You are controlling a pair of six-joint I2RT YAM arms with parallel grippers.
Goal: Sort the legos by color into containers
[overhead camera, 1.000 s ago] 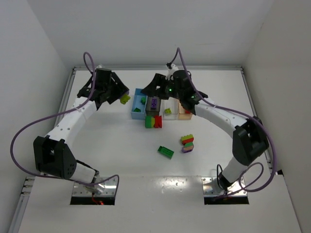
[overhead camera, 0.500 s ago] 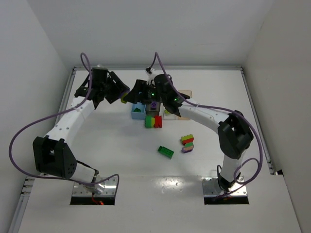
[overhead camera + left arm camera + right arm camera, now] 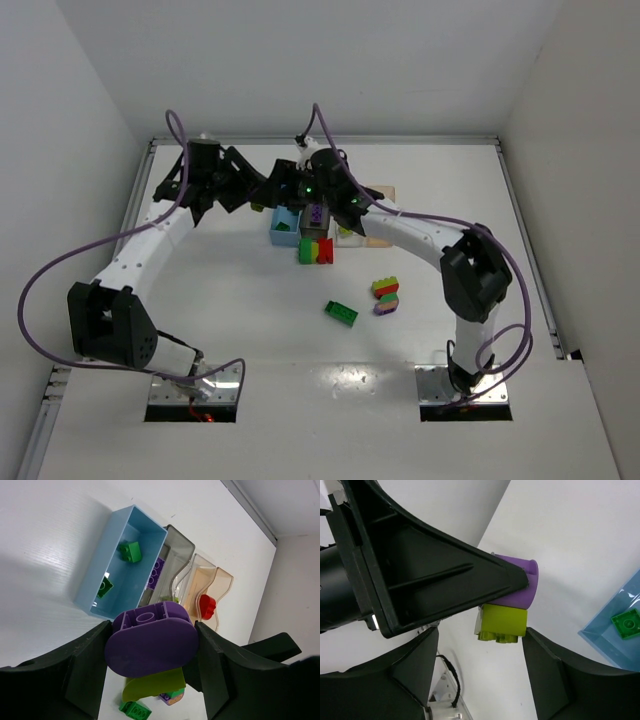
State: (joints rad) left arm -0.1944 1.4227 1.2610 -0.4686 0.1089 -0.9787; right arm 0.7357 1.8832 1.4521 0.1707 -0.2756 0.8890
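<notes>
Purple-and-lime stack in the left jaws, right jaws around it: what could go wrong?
1. The right jaws stand open either side of the yellow-green brick, right beside the left finger. A skewed close could catch that finger or the purple brick.
2. The left jaws clamp only the purple brick. A loose pull may drop the yellow-green one, perhaps into the blue bin holding green bricks.

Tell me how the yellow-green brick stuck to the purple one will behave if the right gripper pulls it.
The yellow-green brick looks small, rigid and flat-sided, so probably light and easy to pinch. It seems stud-locked to the purple brick, so expect a firm tug. The left gripper holds the purple brick by its rounded ends, so it may twist or slip.
</notes>
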